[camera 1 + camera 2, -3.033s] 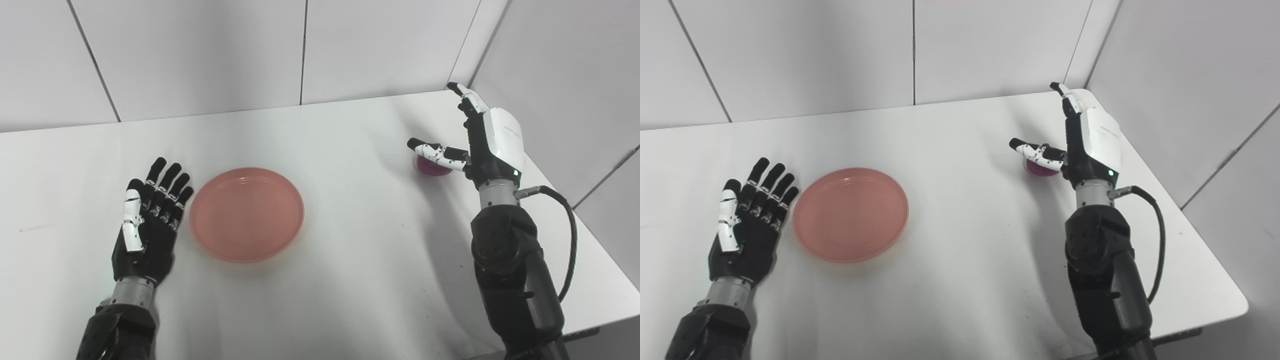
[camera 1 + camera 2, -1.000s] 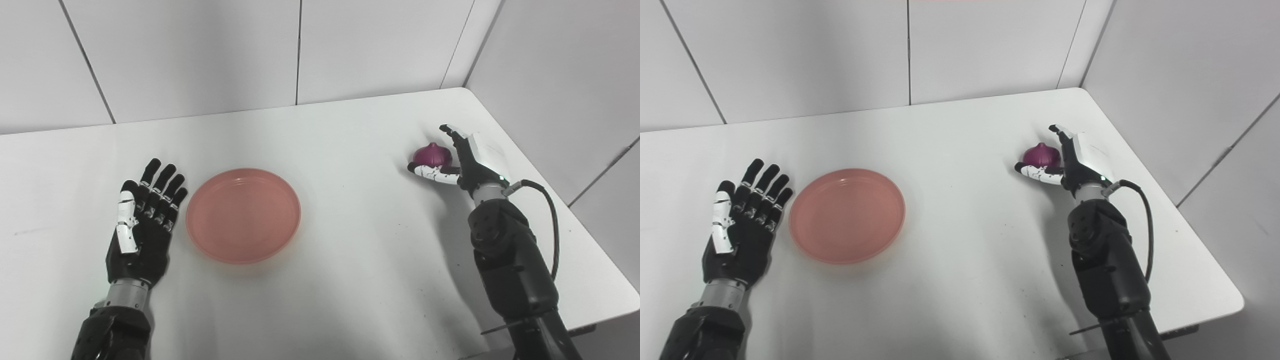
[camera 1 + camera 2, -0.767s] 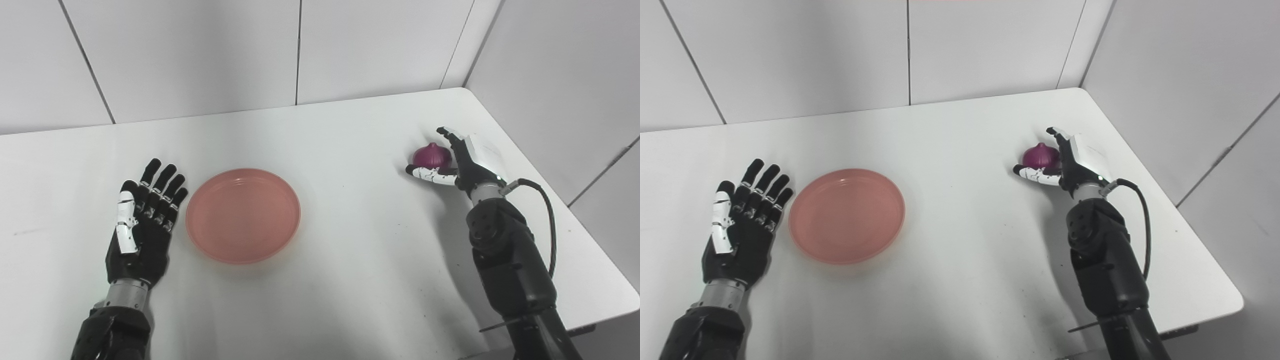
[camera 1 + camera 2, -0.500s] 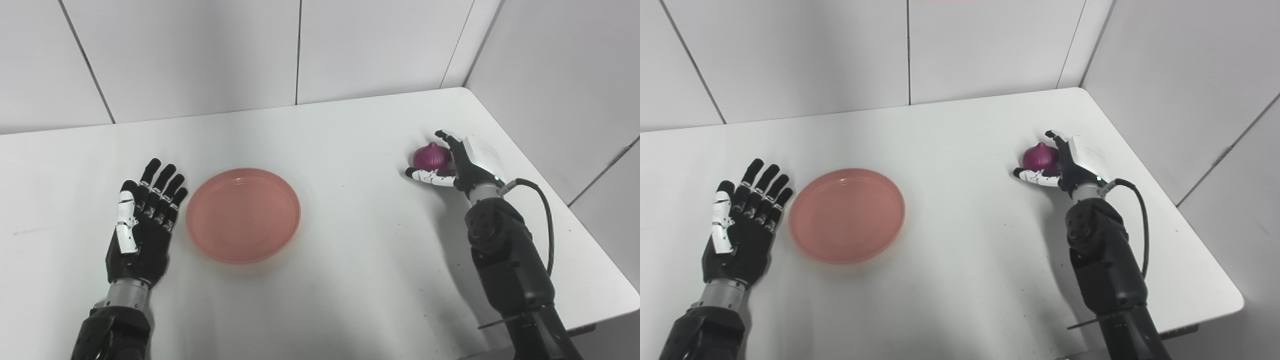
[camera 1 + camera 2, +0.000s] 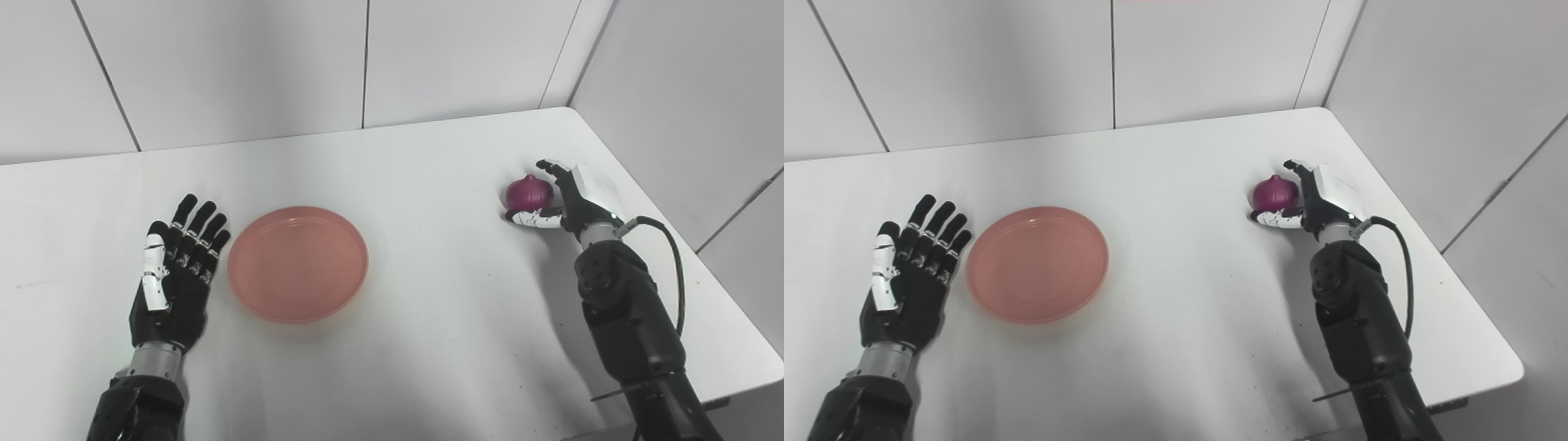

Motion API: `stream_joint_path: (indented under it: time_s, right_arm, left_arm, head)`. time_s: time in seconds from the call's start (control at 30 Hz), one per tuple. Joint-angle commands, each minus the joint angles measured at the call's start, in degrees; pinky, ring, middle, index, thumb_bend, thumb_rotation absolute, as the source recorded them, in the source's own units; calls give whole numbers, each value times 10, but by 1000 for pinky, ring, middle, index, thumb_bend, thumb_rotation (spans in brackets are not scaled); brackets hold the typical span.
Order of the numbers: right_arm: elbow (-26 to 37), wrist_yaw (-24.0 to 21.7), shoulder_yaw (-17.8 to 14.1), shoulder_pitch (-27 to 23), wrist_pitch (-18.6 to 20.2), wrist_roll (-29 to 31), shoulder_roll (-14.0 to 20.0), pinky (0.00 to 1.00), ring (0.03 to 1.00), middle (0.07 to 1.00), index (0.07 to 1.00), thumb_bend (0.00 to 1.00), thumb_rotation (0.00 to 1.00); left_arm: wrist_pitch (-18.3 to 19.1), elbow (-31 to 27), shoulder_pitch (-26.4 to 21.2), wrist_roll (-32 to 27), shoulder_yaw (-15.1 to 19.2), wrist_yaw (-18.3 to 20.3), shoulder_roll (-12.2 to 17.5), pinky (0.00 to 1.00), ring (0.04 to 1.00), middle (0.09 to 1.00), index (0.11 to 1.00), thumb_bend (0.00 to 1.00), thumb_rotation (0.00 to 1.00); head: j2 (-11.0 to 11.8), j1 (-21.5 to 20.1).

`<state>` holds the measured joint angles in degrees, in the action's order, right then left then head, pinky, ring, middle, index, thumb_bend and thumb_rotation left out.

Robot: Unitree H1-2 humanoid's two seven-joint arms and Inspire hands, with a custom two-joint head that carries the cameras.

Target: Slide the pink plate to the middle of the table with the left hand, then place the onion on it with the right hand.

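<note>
One white worktop (image 5: 429, 306) carries everything, walled by pale panels behind and to the right. The pink plate (image 5: 298, 263) lies flat left of centre, nothing on it. Just left of it the left hand (image 5: 174, 269) rests palm up, fingers (image 5: 202, 220) spread and straight, close beside the plate's rim. Near the right edge the right hand (image 5: 566, 199) cups the purple onion (image 5: 529, 193): its thumb lies under the onion's near side, its fingers (image 5: 549, 166) curl over the far side. Whether they press it tight is unclear
</note>
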<state>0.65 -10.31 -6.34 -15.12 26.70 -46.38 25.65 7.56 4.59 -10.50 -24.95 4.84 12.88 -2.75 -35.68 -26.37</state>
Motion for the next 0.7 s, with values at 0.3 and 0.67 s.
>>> stream_joint_path:
  time_s: [0.3, 0.67]
  right_arm:
    - [11, 27, -6, -19, -1, 11, 14, 640, 756, 800, 807, 866, 338]
    - [-6, 44, 11, -27, -4, 39, 19, 621, 728, 775, 775, 857, 350]
  left_arm:
    - [17, 13, 20, 0, 0, -6, 2, 958, 924, 917, 912, 409, 1000]
    - [15, 17, 19, 1, 0, -4, 4, 965, 936, 929, 922, 410, 1000]
  head:
    - [0, 3]
    - [0, 4]
